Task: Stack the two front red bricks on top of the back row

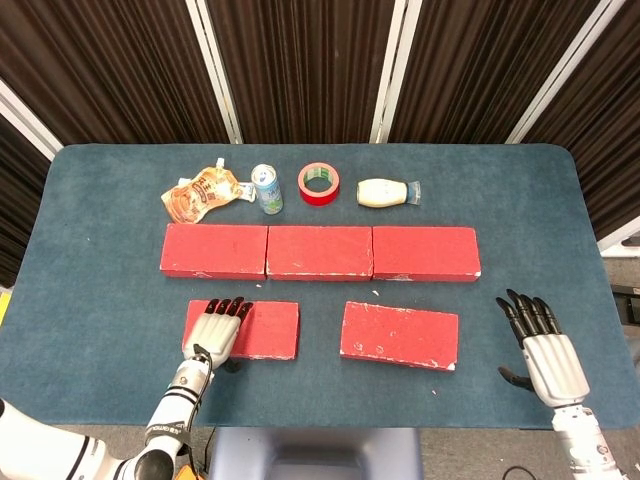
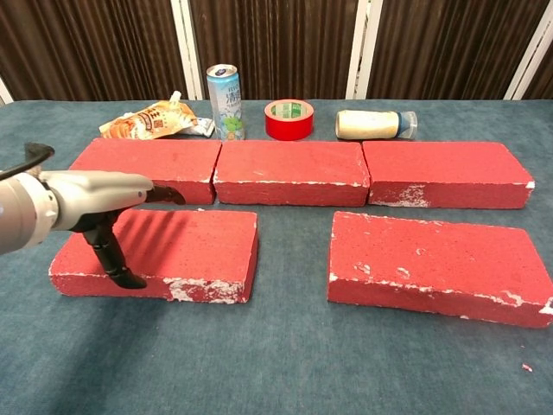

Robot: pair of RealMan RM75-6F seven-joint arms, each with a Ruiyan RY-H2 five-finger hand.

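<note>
Three red bricks form the back row: left, middle, right. In front of them lie the front left brick and the front right brick, both flat on the table. My left hand is over the left end of the front left brick, fingers stretched flat across its top. Its thumb hangs down at the brick's near face. My right hand hovers palm down with fingers spread, over the cloth to the right of the front right brick and apart from it.
Behind the back row are an orange snack pouch, a drink can, a red tape roll and a lying white bottle. The blue table's near edge runs just below both hands.
</note>
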